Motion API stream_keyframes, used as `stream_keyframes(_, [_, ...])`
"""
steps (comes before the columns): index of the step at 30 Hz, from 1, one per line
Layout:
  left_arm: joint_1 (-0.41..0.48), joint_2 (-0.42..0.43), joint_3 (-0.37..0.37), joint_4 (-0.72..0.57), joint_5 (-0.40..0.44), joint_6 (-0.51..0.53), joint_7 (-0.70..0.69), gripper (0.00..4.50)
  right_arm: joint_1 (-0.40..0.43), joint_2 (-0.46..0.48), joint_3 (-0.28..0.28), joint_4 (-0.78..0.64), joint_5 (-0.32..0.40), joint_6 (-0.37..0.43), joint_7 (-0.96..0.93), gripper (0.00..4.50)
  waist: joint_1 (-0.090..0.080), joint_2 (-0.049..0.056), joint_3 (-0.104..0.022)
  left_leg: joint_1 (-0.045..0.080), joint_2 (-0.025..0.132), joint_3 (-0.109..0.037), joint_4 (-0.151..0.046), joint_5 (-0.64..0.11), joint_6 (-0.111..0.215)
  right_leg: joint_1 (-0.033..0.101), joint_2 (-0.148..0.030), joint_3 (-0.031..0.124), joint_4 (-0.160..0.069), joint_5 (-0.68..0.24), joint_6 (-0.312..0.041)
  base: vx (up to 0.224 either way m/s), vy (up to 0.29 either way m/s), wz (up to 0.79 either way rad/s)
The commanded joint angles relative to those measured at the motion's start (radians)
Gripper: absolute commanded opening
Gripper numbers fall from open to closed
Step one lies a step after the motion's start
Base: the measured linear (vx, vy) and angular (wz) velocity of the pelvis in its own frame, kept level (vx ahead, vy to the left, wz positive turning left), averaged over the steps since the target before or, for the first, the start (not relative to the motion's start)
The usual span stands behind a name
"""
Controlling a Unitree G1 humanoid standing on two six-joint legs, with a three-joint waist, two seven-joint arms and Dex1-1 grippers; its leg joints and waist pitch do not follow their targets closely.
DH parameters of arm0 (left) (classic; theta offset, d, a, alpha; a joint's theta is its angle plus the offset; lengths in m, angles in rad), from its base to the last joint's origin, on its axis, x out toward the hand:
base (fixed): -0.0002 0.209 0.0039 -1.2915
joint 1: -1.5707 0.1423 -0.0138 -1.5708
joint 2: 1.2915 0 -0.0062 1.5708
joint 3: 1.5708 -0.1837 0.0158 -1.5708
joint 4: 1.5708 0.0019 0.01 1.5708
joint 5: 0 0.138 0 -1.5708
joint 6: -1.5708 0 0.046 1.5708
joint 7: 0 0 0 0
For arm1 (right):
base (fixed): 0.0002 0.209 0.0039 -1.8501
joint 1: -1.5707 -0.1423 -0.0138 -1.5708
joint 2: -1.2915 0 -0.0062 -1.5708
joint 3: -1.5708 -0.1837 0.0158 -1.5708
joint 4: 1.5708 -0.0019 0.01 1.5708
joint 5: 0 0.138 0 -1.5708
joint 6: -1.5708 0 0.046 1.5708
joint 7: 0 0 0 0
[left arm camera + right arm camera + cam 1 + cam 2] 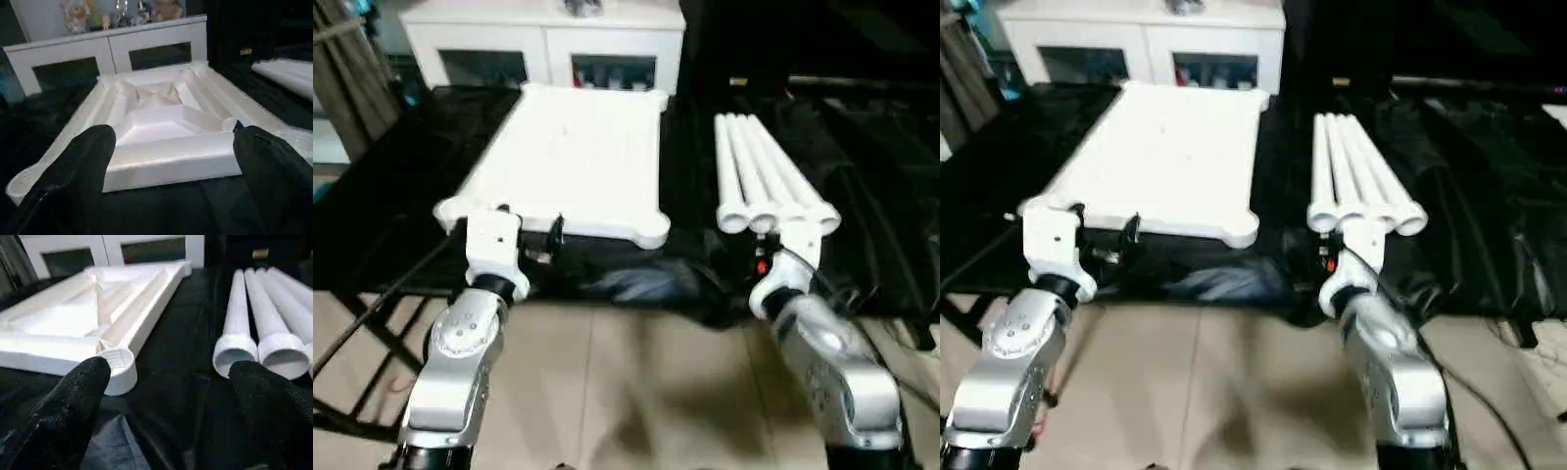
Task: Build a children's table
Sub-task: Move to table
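The children's table lies in parts on a black-covered surface. Its white tabletop (570, 157) rests upside down, ribbed underside up (161, 122), with round sockets at the corners (120, 364). To its right, several white tube legs (759, 171) lie side by side, open ends (279, 355) towards me. My left gripper (171, 181) is open just in front of the tabletop's near edge, with nothing between its black fingers (80, 169). Facing the gap between the near right socket and the leg ends, my right gripper (171, 406) is open and empty.
A white cabinet (543, 39) with glass-fronted compartments stands behind the tabletop, with small toys (117, 10) on top. The black cover (646, 284) hangs crumpled over the near edge. Tiled floor (636, 392) lies below my forearms. A dark metal frame (362, 333) shows at the lower left.
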Motion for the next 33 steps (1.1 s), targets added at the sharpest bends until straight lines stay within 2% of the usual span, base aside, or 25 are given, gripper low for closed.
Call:
stream_keyframes(1, [-0.012, -0.001, -0.015, -0.011, 0.007, 0.003, 0.004, 4.35, -0.013, 0.006, -0.012, 0.006, -0.003, 0.006, 0.003, 4.37, 0.030, -0.012, -0.041, 0.019, 0.169, -0.107, -0.041, -0.213, -0.010, 0.040, -0.224, 0.123, -0.154, -0.154, -0.215, -0.098, 0.134, 0.01])
stream_keyframes(2, [-0.012, -0.005, -0.014, -0.009, 0.001, 0.005, 0.004, 4.35, -0.017, 0.008, -0.015, 0.006, -0.002, 0.007, 0.005, 4.37, 0.022, 0.002, -0.038, 0.022, 0.183, -0.124, -0.068, -0.234, -0.061, 0.045, -0.172, 0.082, -0.135, -0.204, -0.225, -0.081, 0.138, -0.11])
stream_keyframes(3, [-0.007, -0.018, 0.001, -0.007, -0.011, 0.004, 0.019, 4.35, -0.026, 0.003, -0.014, 0.004, -0.009, 0.011, 0.001, 4.37, -0.013, 0.029, -0.036, 0.031, 0.260, -0.183, -0.157, -0.450, -0.167, 0.028, -0.047, 0.033, -0.088, -0.200, -0.120, -0.088, 0.105, -0.07])
stream_keyframes(4, [-0.002, -0.029, 0.015, -0.010, -0.020, -0.004, 0.028, 4.35, -0.032, -0.004, -0.012, 0.003, -0.013, 0.011, -0.004, 4.37, -0.015, 0.056, -0.036, 0.045, 0.303, -0.205, -0.214, -0.599, -0.275, -0.002, -0.013, 0.019, 0.011, -0.111, 0.001, -0.088, 0.105, -0.07])
stream_keyframes(5, [-0.002, -0.029, 0.015, -0.010, -0.020, -0.005, 0.029, 4.35, -0.032, -0.004, -0.012, 0.003, -0.013, 0.012, -0.004, 4.37, -0.014, 0.060, -0.039, 0.039, 0.294, -0.188, -0.223, -0.619, -0.292, -0.006, 0.003, 0.012, 0.041, -0.062, 0.036, -0.081, 0.054, 0.17])
stream_keyframes(6, [0.000, -0.033, 0.027, -0.013, -0.014, 0.017, 0.048, 4.35, -0.037, -0.013, -0.011, 0.004, -0.013, 0.018, -0.003, 4.37, -0.011, 0.064, -0.038, 0.019, 0.243, -0.139, -0.232, -0.628, -0.254, 0.004, 0.006, -0.004, 0.040, -0.006, 0.037, -0.078, -0.001, 0.15])
stream_keyframes(8, [0.008, -0.032, 0.030, -0.022, -0.019, 0.021, 0.042, 4.35, -0.043, -0.022, -0.012, 0.007, -0.015, 0.018, -0.001, 4.37, -0.016, 0.040, -0.055, 0.040, 0.205, -0.131, -0.203, -0.578, -0.213, 0.006, -0.021, 0.015, -0.020, 0.017, 0.029, -0.077, -0.030, 0.09])
stream_keyframes(9, [0.010, -0.031, 0.031, -0.025, -0.021, 0.021, 0.038, 4.35, -0.045, -0.023, -0.013, 0.008, -0.015, 0.019, 0.000, 4.37, -0.007, 0.015, -0.061, 0.025, 0.146, -0.104, -0.156, -0.493, -0.215, 0.015, -0.085, 0.050, -0.101, 0.005, 0.015, -0.069, -0.093, -0.13])
stream_keyframes(10, [0.011, -0.033, 0.031, -0.025, -0.019, 0.026, 0.036, 4.35, -0.047, -0.026, -0.014, 0.011, -0.015, 0.020, 0.002, 4.37, 0.002, -0.023, -0.063, -0.016, 0.122, -0.080, -0.104, -0.304, -0.157, 0.047, -0.157, 0.079, -0.151, -0.045, -0.004, -0.069, -0.093, -0.13])
stream_keyframes(11, [0.011, -0.034, 0.030, -0.026, -0.022, 0.026, 0.030, 4.35, -0.049, -0.028, -0.016, 0.014, -0.015, 0.020, 0.003, 4.37, 0.024, -0.022, -0.068, -0.032, 0.123, -0.074, -0.077, -0.170, -0.103, 0.070, -0.186, 0.087, -0.155, -0.026, -0.002, -0.058, -0.092, -0.19])
stream_keyframes(12, [0.011, -0.032, 0.023, -0.027, -0.025, 0.021, 0.017, 4.35, -0.053, -0.030, -0.021, 0.018, -0.010, 0.028, 0.007, 4.37, 0.044, -0.015, -0.063, -0.023, 0.141, -0.072, -0.078, -0.045, -0.049, 0.055, -0.181, 0.083, -0.163, -0.023, -0.026, -0.054, -0.070, -0.12])
stream_keyframes(13, [0.010, -0.031, 0.020, -0.028, -0.025, 0.018, 0.016, 4.35, -0.054, -0.033, -0.019, 0.019, -0.014, 0.031, 0.009, 4.37, 0.039, -0.009, -0.049, -0.019, 0.157, -0.071, -0.107, -0.087, -0.051, 0.047, -0.142, 0.061, -0.161, -0.126, -0.073, -0.054, -0.070, -0.12])
stream_keyframes(14, [0.010, -0.031, 0.019, -0.028, -0.025, 0.017, 0.016, 4.35, -0.054, -0.034, -0.019, 0.019, -0.016, 0.032, 0.010, 4.37, 0.035, -0.006, -0.048, -0.019, 0.161, -0.070, -0.118, -0.142, -0.064, 0.048, -0.126, 0.052, -0.158, -0.187, -0.087, -0.055, -0.035, -0.15])
stream_keyframes(15, [0.004, -0.031, 0.019, -0.028, -0.026, 0.014, 0.015, 4.35, -0.059, -0.036, -0.017, 0.023, -0.023, 0.032, 0.009, 4.37, 0.024, 0.000, -0.043, -0.011, 0.170, -0.076, -0.138, -0.297, -0.105, 0.038, -0.101, 0.045, -0.152, -0.307, -0.093, -0.040, -0.008, -0.19])
stream_keyframes(16, [0.004, -0.032, 0.019, -0.028, -0.026, 0.014, 0.015, 4.35, -0.059, -0.036, -0.017, 0.023, -0.022, 0.032, 0.009, 4.37, 0.015, 0.001, -0.039, 0.001, 0.172, -0.081, -0.145, -0.453, -0.156, 0.031, -0.100, 0.048, -0.156, -0.412, -0.080, -0.040, -0.008, -0.19])
stream_keyframes(17, [0.002, -0.033, 0.020, -0.030, -0.030, 0.014, 0.012, 4.35, -0.062, -0.038, -0.015, 0.024, -0.023, 0.033, 0.008, 4.37, 0.012, 0.001, -0.036, 0.008, 0.170, -0.084, -0.144, -0.524, -0.177, 0.027, -0.106, 0.050, -0.161, -0.471, -0.069, 0.000, 0.000, 0.00])
stream_keyframes(18, [0.001, -0.034, 0.021, -0.032, -0.033, 0.016, 0.009, 4.35, -0.062, -0.041, -0.014, 0.024, -0.023, 0.032, 0.008, 4.37, 0.006, -0.004, -0.029, 0.024, 0.161, -0.089, -0.131, -0.642, -0.194, 0.025, -0.120, 0.052, -0.189, -0.670, -0.026, 0.000, 0.000, 0.00])
stream_keyframes(20, [0.000, -0.035, 0.023, -0.036, -0.032, 0.020, 0.005, 4.35, -0.063, -0.043, -0.018, 0.025, -0.016, 0.034, 0.006, 4.37, 0.001, -0.002, -0.027, 0.034, 0.158, -0.088, -0.122, -0.671, -0.186, 0.028, -0.118, 0.045, -0.202, -0.745, -0.006, -0.003, 0.015, -0.10])
stream_keyframes(22, [-0.001, -0.035, 0.024, -0.036, -0.032, 0.023, 0.005, 4.35, -0.065, -0.046, -0.019, 0.027, -0.017, 0.033, 0.007, 4.37, -0.009, 0.004, -0.027, 0.040, 0.155, -0.088, -0.129, -0.713, -0.177, 0.049, -0.096, 0.026, -0.209, -0.737, 0.008, 0.024, 0.043, -0.20])
stream_keyframes(25, [-0.002, -0.034, 0.022, -0.037, -0.034, 0.025, 0.003, 4.35, -0.072, -0.047, -0.020, 0.034, -0.021, 0.032, 0.014, 4.37, -0.046, 0.026, -0.030, 0.068, 0.166, -0.115, -0.176, -0.801, -0.166, 0.076, -0.055, 0.002, -0.183, -0.422, -0.023, 0.061, 0.058, -0.15])
stream_keyframes(27, [-0.001, -0.033, 0.020, -0.039, -0.035, 0.025, -0.001, 4.35, -0.073, -0.049, -0.016, 0.036, -0.029, 0.029, 0.018, 4.37, -0.063, 0.024, -0.033, 0.077, 0.166, -0.117, -0.184, -0.751, -0.143, 0.081, -0.057, 0.003, -0.180, -0.295, -0.048, 0.090, 0.042, -0.15])
stream_keyframes(29, [-0.002, -0.032, 0.018, -0.039, -0.034, 0.027, -0.003, 4.35, -0.073, -0.045, -0.019, 0.036, -0.028, 0.028, 0.019, 4.37, -0.062, 0.015, -0.038, 0.046, 0.150, -0.088, -0.169, -0.608, -0.099, 0.117, -0.082, 0.019, -0.199, -0.250, -0.082, 0.106, 0.020, -0.10])
stream_keyframes(31, [-0.002, -0.031, 0.018, -0.041, -0.038, 0.029, -0.008, 4.35, -0.073, -0.046, -0.017, 0.036, -0.031, 0.026, 0.018, 4.37, -0.044, 0.008, -0.052, -0.005, 0.127, -0.043, -0.123, -0.294, 0.000, 0.176, -0.112, 0.039, -0.223, -0.278, -0.125, 0.118, -0.018, 0.02])
stream_keyframes(32, [-0.002, -0.031, 0.018, -0.041, -0.038, 0.029, -0.008, 4.35, -0.073, -0.046, -0.017, 0.036, -0.031, 0.026, 0.018, 4.37, -0.039, 0.007, -0.056, -0.009, 0.124, -0.036, -0.113, -0.226, 0.023, 0.181, -0.113, 0.040, -0.227, -0.282, -0.124, 0.119, -0.019, 0.01])
stream_keyframes(33, [-0.003, -0.031, 0.018, -0.041, -0.038, 0.029, -0.009, 4.35, -0.074, -0.046, -0.016, 0.036, -0.031, 0.026, 0.018, 4.37, -0.034, 0.006, -0.065, -0.008, 0.121, -0.034, -0.107, -0.124, 0.068, 0.186, -0.095, 0.030, -0.221, -0.237, -0.122, 0.150, -0.013, 0.03])
